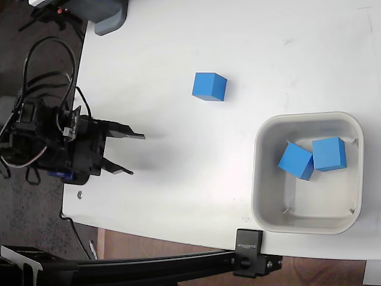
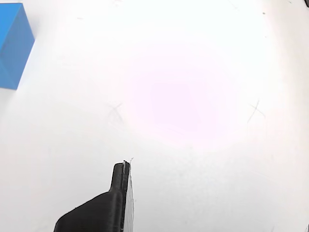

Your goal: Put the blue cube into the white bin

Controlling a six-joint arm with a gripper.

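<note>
While the gripper (image 1: 138,154) hangs empty, jaws apart, well short of the blue cube (image 1: 209,86) — an off-centre approach could knock it across the desk (image 1: 178,36).

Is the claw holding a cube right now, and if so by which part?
Nothing is held. The claw is open and empty over bare table, apart from the loose blue cube; two other cubes lie in the white bin.

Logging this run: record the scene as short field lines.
loose item: small bright-blue cube, alone on the white table
container: off-white squarish plastic bin, at right in the fixed view
bin contents: two blue cubes, touching
pincer: open, empty, left of the loose cube
</note>
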